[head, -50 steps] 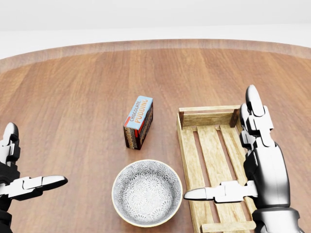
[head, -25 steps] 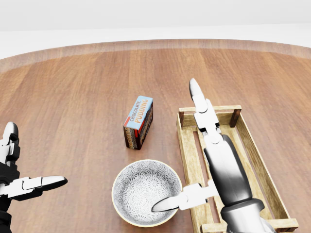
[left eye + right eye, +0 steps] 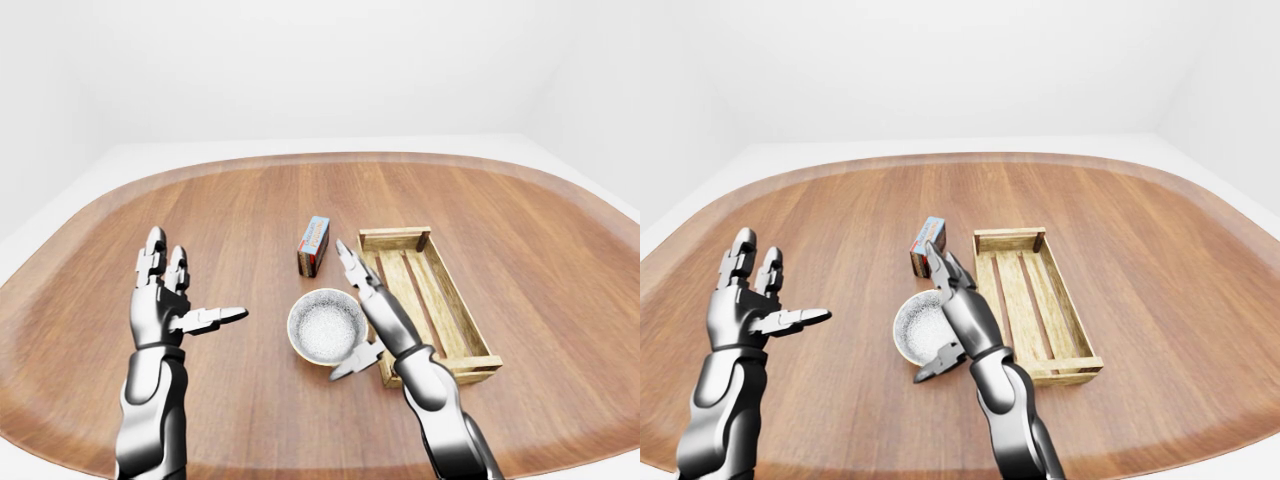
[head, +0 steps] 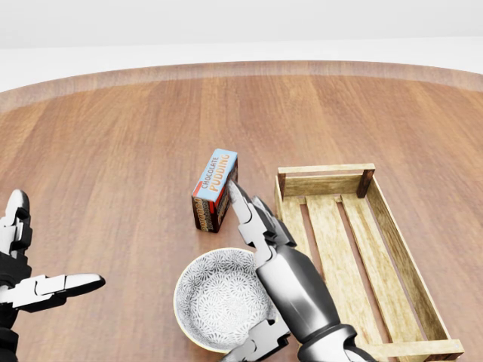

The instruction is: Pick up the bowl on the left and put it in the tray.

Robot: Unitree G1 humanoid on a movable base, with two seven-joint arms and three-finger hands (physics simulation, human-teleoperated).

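my left robot hand (image 3: 172, 300) hangs well out to the left over bare wood, fingers spread wide and thumb pointing right, holding nothing; it is well apart from everything, so i judge it plays no part in the coming move. next along is the round white bowl with the grey speckled pattern inside (image 4: 215, 300), standing upright on the broad brown wooden worktop (image 4: 113, 151), near the bottom of the head view. being round, it has no long axis to line up with, only a rim to take. above it in that view, apart from it, stands the small blue and brown chocolate pudding box (image 4: 216, 188), tilted, with its long side running up and slightly right. my right robot hand (image 4: 260, 283) is the nearer one by far: it sits over the bowl's right rim, fingers stretched open toward the box and thumb reaching in at the bowl's lower edge, open and gripping nothing yet; i cannot tell whether it touches the rim. just right of the bowl lies the empty slatted light-wood tray (image 4: 392, 226), its long axis running up the view, its near wall close beside the bowl. the carry is a short lift rightward over that wall, with open worktop all round.
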